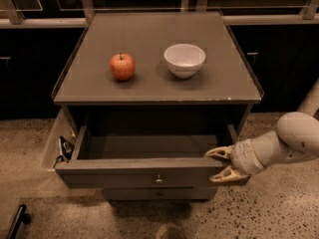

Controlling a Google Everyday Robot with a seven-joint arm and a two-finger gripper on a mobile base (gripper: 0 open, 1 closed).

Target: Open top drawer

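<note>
The top drawer [124,172] of the grey cabinet is pulled out toward me, and its grey box interior [149,143] shows with nothing in it. A small round metal knob [158,179] sits at the middle of its flat front panel. My gripper [220,164] is at the right end of the front panel. Its two pale fingers [218,153] are spread apart, one at the panel's top edge and one lower on its face. A narrower drawer front [159,193] with a similar knob shows just below.
A red apple [122,66] and a white bowl [184,59] stand on the cabinet top [219,83]. A white bin with objects in it stands on the floor at the cabinet's left side. A dark bar [15,222] is at the lower left. Dark cabinets run behind.
</note>
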